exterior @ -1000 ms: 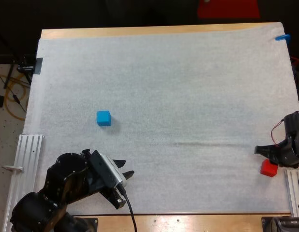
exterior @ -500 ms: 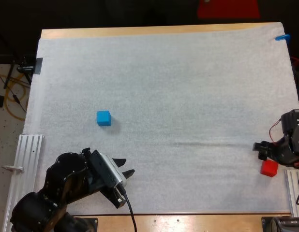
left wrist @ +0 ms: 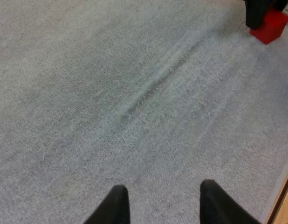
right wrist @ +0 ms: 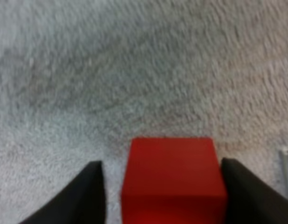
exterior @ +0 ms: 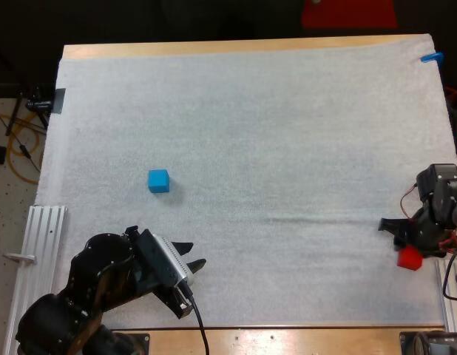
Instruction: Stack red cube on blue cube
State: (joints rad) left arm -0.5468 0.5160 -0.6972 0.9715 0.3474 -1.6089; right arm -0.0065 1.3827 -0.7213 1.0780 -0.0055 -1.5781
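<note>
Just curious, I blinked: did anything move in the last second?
The right pincer edged slightly toward the mat's middle and came down; it is open, astride the red cube, not gripping it. The red cube, the blue cube and the left pincer stayed put.

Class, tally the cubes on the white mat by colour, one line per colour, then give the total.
red cube: 1
blue cube: 1
Total: 2
</note>
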